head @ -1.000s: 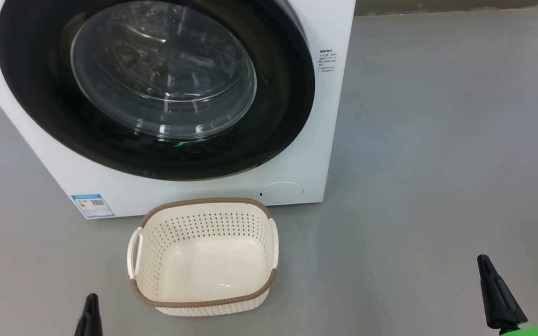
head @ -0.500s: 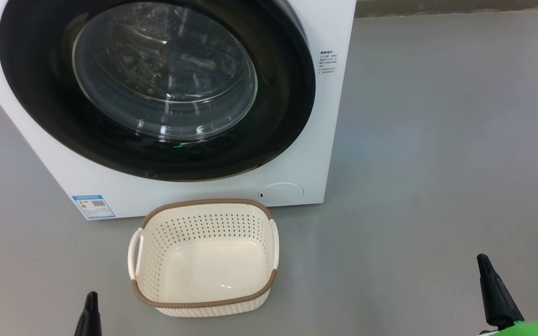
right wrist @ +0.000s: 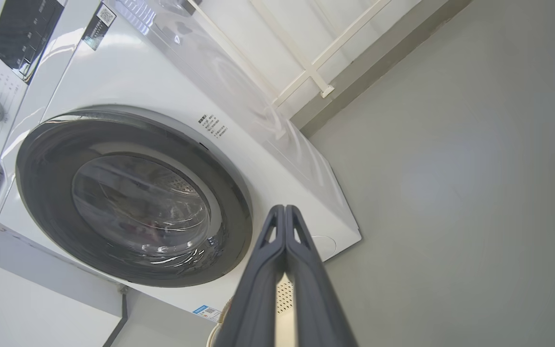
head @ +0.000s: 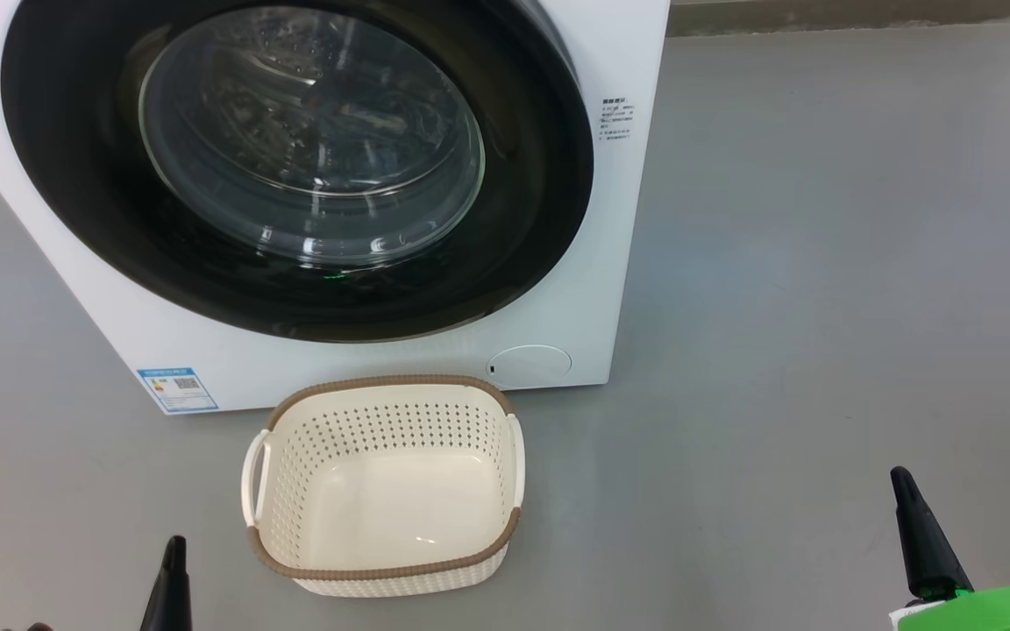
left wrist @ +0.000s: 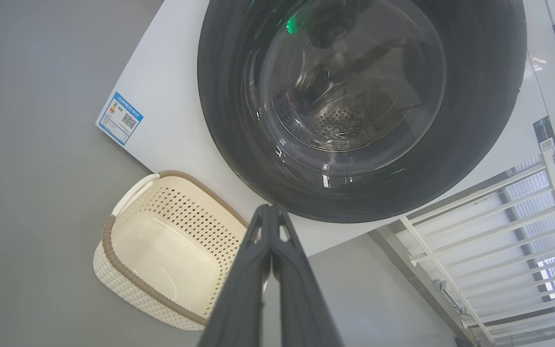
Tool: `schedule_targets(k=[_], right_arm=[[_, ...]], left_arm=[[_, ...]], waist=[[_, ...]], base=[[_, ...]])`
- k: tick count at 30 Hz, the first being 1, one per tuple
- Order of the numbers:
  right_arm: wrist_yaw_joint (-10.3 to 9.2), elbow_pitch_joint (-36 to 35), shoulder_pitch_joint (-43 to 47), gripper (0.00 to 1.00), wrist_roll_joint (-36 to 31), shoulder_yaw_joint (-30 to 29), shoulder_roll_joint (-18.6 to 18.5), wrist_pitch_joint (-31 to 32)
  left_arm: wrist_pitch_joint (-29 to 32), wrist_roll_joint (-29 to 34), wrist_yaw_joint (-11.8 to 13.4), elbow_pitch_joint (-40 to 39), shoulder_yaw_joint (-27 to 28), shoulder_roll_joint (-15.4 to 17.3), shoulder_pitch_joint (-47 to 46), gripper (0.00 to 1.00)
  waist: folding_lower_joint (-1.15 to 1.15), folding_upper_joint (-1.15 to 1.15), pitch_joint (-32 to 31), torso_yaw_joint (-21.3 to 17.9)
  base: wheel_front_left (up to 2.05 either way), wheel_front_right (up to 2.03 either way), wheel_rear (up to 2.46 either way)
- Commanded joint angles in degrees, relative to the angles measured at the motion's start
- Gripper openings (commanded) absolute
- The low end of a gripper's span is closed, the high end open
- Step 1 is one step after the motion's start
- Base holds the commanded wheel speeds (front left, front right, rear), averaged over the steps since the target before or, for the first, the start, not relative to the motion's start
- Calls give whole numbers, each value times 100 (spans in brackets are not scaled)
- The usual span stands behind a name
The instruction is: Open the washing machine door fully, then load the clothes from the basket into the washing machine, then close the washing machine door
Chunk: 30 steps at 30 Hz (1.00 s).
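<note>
Laundry done, by the look of it: the washing machine door [head: 312,140] sits shut on the white washing machine [head: 619,263], and the cream basket [head: 387,382] stands empty on the grey floor [head: 821,263] just before it, the clothes presumably inside. The left tool [head: 174,587] and right tool [head: 921,535], both pinched closed on nothing, hang low either side of the basket, well apart from the door.
</note>
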Motion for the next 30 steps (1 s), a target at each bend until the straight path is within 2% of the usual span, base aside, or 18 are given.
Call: schedule_targets(k=[1,30], right_arm=[[-17,-92,-272,0,265,53,-37,36],[-24,256,-589,0,2096,50,94,503]], left_arm=[[65,-206,-9,-76,93,115,-269,0],[528,-1853,-12,213,141,159,-617,0]], waist=[[-1,0,-3,2],[-1,0,-49,19]], base=[[0,0,0],[0,0,0]])
